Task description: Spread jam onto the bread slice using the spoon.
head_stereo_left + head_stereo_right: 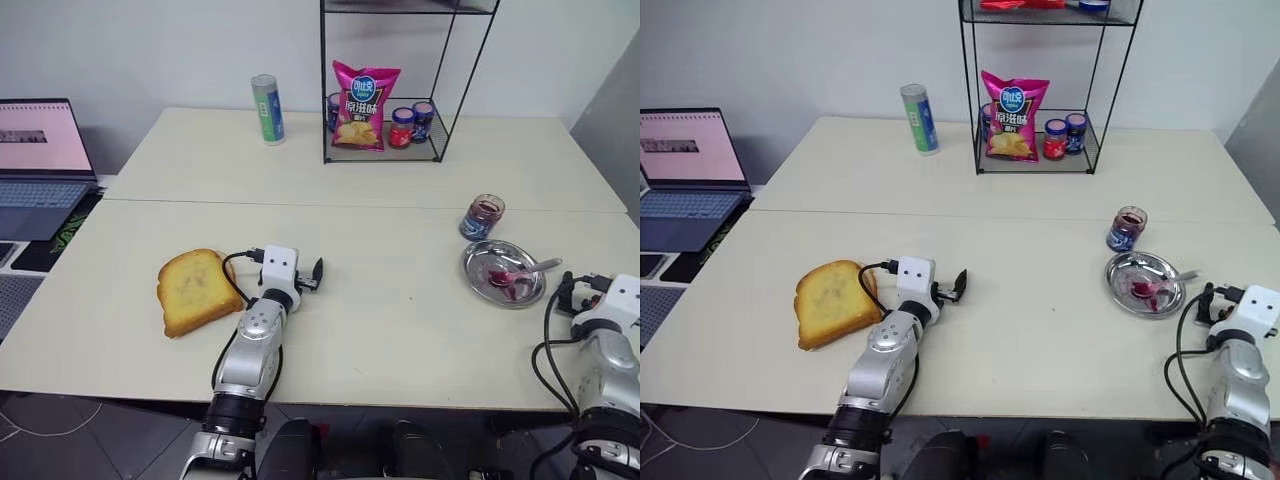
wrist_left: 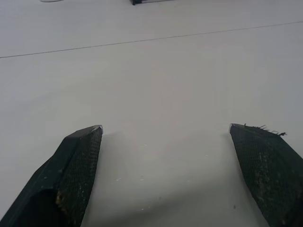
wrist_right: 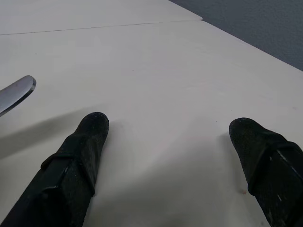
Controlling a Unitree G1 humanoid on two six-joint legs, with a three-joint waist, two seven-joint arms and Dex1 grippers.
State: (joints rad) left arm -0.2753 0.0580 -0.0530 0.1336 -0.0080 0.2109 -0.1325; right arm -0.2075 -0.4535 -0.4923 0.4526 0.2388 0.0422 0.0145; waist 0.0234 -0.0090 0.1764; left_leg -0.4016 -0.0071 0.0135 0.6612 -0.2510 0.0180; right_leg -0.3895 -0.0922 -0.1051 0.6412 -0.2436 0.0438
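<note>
Both grippers gape empty over the table (image 1: 400,320).
Left gripper (image 1: 312,277) beside bread slice (image 1: 195,290); right gripper (image 1: 567,290) near spoon (image 1: 520,272), table's right edge.

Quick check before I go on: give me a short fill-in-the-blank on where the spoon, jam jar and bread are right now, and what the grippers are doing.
1. The spoon lies in the round metal ____.
2. The open jam jar stands just behind the dish, on the robot's ____ side.
3. The bread slice lies flat on the table, right beside the ____ gripper.
4. Both the left gripper and the right gripper are open and hold ____.

Missing words: dish; right; left; nothing
</note>
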